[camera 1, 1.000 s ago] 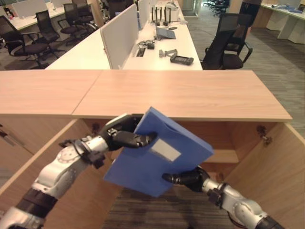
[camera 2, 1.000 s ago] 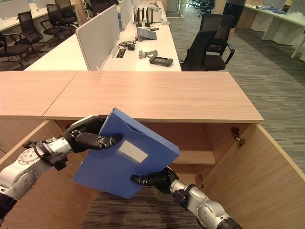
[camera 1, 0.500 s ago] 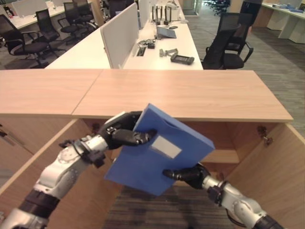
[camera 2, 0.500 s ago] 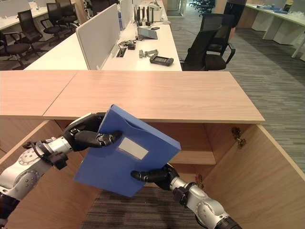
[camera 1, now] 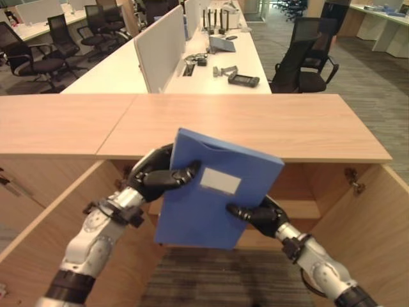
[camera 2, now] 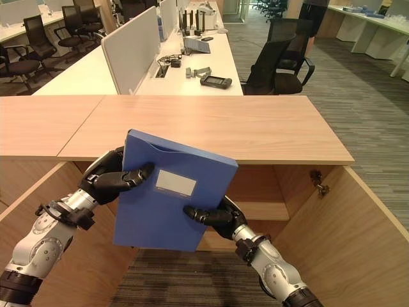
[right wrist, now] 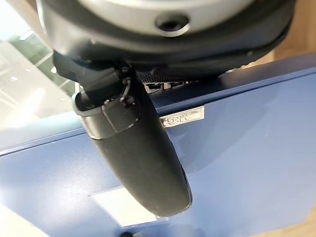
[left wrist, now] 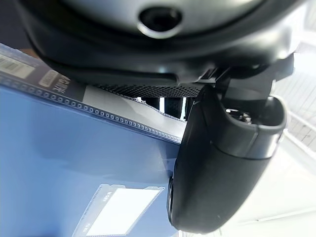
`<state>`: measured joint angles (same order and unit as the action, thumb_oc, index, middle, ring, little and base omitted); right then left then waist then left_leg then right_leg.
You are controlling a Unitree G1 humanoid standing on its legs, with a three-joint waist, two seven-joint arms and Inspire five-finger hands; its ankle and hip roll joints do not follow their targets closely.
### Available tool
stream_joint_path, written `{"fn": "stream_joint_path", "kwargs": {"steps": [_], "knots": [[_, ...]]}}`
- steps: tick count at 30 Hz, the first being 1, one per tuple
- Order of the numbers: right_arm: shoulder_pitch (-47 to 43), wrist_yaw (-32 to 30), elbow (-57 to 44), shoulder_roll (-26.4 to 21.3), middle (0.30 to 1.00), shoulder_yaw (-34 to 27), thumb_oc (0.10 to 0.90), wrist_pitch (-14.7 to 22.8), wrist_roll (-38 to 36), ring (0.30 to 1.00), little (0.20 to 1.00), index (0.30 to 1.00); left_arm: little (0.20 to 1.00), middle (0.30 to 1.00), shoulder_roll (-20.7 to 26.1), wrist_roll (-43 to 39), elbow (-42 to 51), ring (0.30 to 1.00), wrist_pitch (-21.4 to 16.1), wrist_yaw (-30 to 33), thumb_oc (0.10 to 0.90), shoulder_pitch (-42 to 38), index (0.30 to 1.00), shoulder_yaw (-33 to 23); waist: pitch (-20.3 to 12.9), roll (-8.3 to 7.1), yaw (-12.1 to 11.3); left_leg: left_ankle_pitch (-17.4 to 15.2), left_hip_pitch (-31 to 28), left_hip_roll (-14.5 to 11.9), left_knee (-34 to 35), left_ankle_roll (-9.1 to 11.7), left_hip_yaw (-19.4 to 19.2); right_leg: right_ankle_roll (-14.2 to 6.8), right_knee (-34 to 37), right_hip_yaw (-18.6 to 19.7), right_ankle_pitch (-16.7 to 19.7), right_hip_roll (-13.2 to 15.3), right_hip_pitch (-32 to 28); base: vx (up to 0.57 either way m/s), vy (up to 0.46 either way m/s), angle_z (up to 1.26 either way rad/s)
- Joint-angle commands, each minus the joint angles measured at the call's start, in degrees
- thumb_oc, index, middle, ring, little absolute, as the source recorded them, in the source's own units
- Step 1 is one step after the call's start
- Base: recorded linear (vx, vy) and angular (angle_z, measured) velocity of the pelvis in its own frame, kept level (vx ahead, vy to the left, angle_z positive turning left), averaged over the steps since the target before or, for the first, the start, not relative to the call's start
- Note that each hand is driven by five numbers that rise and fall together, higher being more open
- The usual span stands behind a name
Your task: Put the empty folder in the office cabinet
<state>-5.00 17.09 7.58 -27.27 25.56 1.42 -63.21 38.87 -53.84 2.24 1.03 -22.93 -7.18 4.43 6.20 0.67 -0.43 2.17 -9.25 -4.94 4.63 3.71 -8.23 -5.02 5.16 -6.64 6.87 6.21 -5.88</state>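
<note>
The blue folder (camera 1: 217, 188) hides most of the cabinet's inner shelf (camera 1: 300, 209) and the palms of the left hand (camera 1: 153, 179) and right hand (camera 1: 259, 214) behind it.

arms: silver-grey, black joint bands | left hand (camera 1: 155, 178): dark | right hand (camera 1: 259, 215): dark

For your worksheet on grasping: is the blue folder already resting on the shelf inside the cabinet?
No, the left robot hand holds the blue folder in front of the open cabinet.
</note>
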Motion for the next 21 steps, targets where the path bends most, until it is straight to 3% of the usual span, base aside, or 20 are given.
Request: {"fn": "stream_joint_path", "kwargs": {"steps": [1,2,4,5,6,21], "knots": [[-14.43,8.34,-16.88,13.68,0.900,5.09,0.800,3.75,-4.94,0.900,0.900,0.900,0.300,0.300,-7.43,-7.69,3.55,0.300,-5.39,-2.31,0.400,-9.87,0.300,6.26,-1.76,0.19,0.05,-4.87,-1.70,0.34,0.37,0.70,1.01,-2.95,-1.94,-1.32,-9.18,0.98,-3.44,0.00,-0.003,-0.07],[-14.45,8.26,-16.80,13.72,0.900,5.06,0.800,3.83,-5.02,0.900,0.900,0.900,0.300,0.300,-7.50,-7.59,3.39,0.300,-5.52,-2.25,0.400,-9.95,0.300,6.31,-1.71,0.16,0.04,-4.87,-1.72,0.33,0.37,0.72,0.99,-2.96,-1.97,-1.34,-9.16,0.95,-3.41,-0.01,-0.003,-0.06],[-14.47,8.22,-16.73,13.78,0.688,5.07,0.659,3.82,-5.03,0.688,0.688,0.688,0.300,0.300,-7.54,-7.57,3.43,0.300,-5.57,-2.24,0.400,-9.94,0.300,6.25,-1.69,0.17,0.01,-4.85,-1.69,0.30,0.37,0.76,0.98,-2.97,-1.93,-1.39,-9.18,0.91,-3.45,0.00,0.000,0.00],[-14.52,8.27,-16.69,13.63,0.418,5.23,0.478,3.80,-5.06,0.418,0.418,0.418,0.300,0.300,-7.67,-7.72,3.37,0.300,-5.48,-2.27,0.400,-9.97,0.300,6.24,-1.67,0.17,0.07,-4.78,-1.64,0.31,0.37,0.80,1.08,-2.95,-1.81,-1.44,-9.18,0.92,-3.52,0.00,0.000,0.00],[-14.56,8.25,-16.78,13.55,0.300,5.22,0.400,3.86,-5.06,0.300,0.300,0.300,0.300,0.300,-7.66,-7.70,3.40,0.300,-5.54,-2.26,0.400,-10.03,0.300,6.28,-1.66,0.20,0.08,-4.75,-1.59,0.29,0.37,0.81,1.08,-2.95,-1.78,-1.49,-9.19,0.94,-3.53,0.00,0.000,0.00],[-14.76,8.55,-16.18,13.08,0.300,5.66,0.400,3.28,-4.91,0.300,0.300,0.300,0.300,0.300,-8.00,-6.60,3.23,0.300,-6.02,-2.36,0.400,-9.61,0.300,5.94,-1.72,0.05,-0.01,-4.79,-1.48,0.36,0.37,0.79,1.06,-2.89,-1.71,-1.63,-9.08,0.90,-3.39,0.00,0.000,0.00]]}}
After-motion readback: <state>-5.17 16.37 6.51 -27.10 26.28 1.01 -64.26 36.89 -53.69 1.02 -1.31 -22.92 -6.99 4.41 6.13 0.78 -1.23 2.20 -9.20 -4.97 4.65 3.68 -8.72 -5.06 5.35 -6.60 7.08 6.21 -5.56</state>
